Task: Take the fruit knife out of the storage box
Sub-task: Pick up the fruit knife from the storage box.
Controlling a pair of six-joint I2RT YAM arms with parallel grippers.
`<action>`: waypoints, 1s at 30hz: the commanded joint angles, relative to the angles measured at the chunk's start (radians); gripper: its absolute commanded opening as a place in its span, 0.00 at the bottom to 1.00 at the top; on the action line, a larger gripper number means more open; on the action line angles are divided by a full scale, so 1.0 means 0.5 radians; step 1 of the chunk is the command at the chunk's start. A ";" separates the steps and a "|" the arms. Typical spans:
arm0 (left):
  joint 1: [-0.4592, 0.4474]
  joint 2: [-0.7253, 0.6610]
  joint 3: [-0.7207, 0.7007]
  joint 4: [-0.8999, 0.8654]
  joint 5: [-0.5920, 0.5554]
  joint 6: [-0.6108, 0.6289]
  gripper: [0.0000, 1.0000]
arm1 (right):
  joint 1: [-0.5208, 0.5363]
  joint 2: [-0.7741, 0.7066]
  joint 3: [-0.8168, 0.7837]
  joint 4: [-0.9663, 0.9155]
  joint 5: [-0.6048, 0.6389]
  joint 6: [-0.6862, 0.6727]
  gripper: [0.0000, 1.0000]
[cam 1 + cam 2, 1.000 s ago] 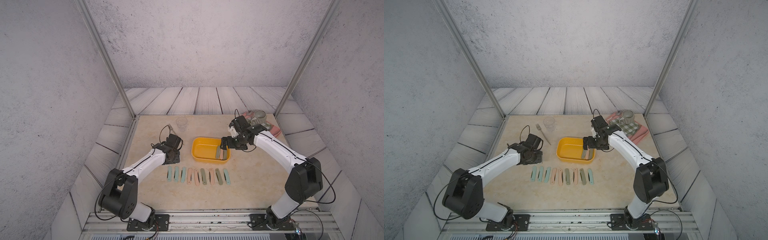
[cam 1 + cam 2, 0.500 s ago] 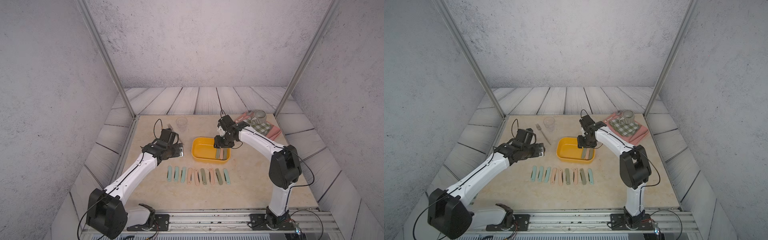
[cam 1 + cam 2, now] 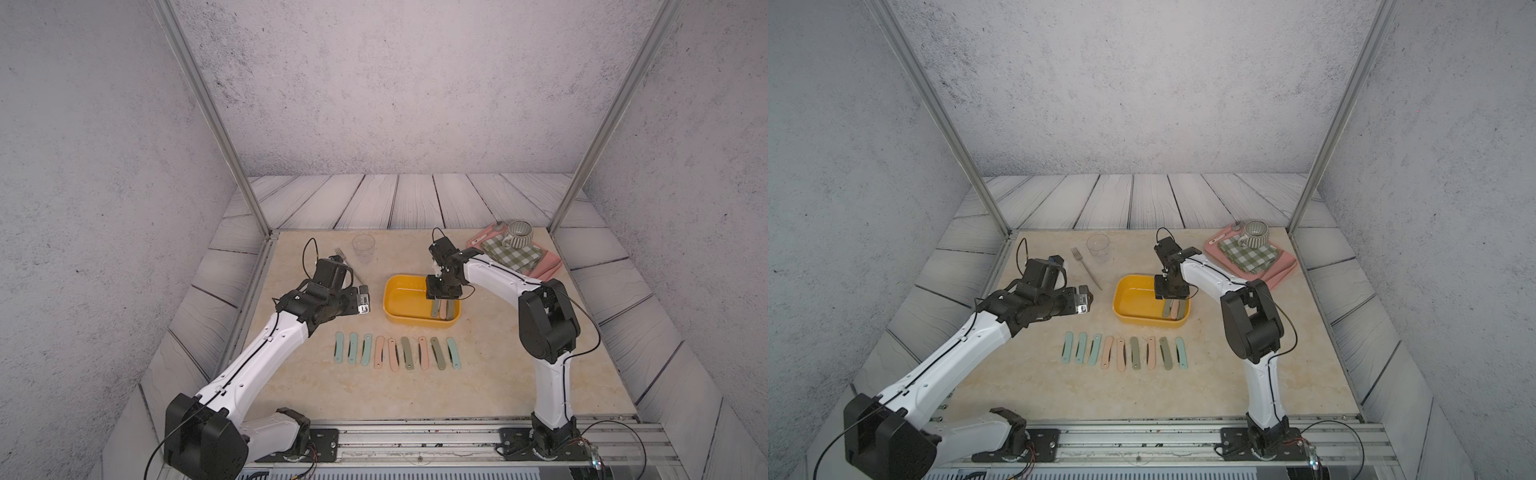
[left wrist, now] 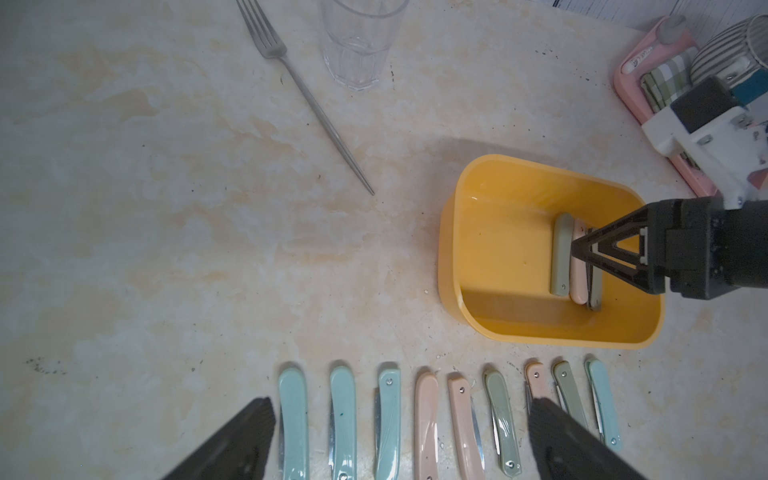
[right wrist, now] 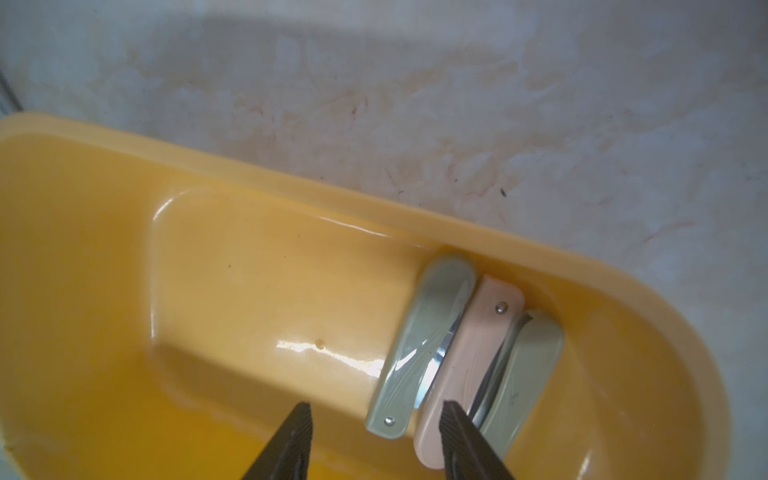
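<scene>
**A:** How far along is this looking?

**B:** Nine knives are lying in a row (image 3: 407, 353) on the table (image 3: 519, 374), just in front of the box (image 3: 415, 323). Three are still sitting inside it, side by side at the end nearest the right arm: a green knife (image 4: 561, 253), a pink knife (image 4: 578, 286) and a third knife (image 4: 595, 291).

**A:** And the claws?

**B:** The right claw (image 5: 376, 411) is hanging inside the box, partly spread, straddling the green knife and overlapping the pink knife's edge. A gap is showing beside the green knife, so I'm judging nothing pinched yet. The left claw (image 3: 363, 300) is hovering beside the box, spread wide and empty.

**A:** What's remaining?

**B:** I'm reckoning on closing, lifting and laying down for each of the three.
</scene>
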 commanded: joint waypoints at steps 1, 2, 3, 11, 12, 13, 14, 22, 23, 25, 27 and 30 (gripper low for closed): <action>0.000 -0.037 0.021 -0.023 0.030 0.036 0.99 | -0.001 0.055 0.041 0.023 0.074 0.063 0.53; 0.000 -0.037 0.024 -0.024 0.032 0.040 0.99 | -0.001 0.064 0.037 0.026 0.082 0.074 0.52; 0.000 -0.037 0.025 -0.021 0.035 0.045 0.99 | 0.000 0.074 0.037 0.031 0.084 0.078 0.52; 0.000 -0.035 0.009 -0.002 0.052 0.058 0.99 | -0.002 0.142 0.041 0.050 0.108 0.102 0.47; 0.000 -0.035 0.008 0.002 0.053 0.056 0.99 | -0.002 0.148 0.041 0.054 0.114 0.104 0.46; 0.000 -0.033 0.009 0.001 0.056 0.058 0.99 | -0.002 0.156 0.042 0.059 0.114 0.104 0.46; -0.002 -0.033 0.009 -0.001 0.058 0.061 0.99 | 0.000 0.166 0.044 0.062 0.114 0.104 0.46; 0.000 -0.025 0.018 -0.014 0.057 0.066 0.99 | -0.002 0.224 0.071 0.072 0.170 0.104 0.46; 0.002 -0.025 0.018 -0.014 0.057 0.067 0.99 | -0.002 0.229 0.071 0.078 0.178 0.104 0.46; 0.000 -0.022 0.017 -0.014 0.059 0.066 0.99 | -0.002 0.243 0.082 0.098 0.184 0.096 0.46; 0.001 -0.016 0.019 -0.014 0.060 0.065 0.99 | -0.002 0.266 0.109 0.089 0.190 0.083 0.46; 0.001 -0.010 0.021 -0.012 0.067 0.070 0.99 | -0.001 0.293 0.130 0.092 0.208 0.067 0.46</action>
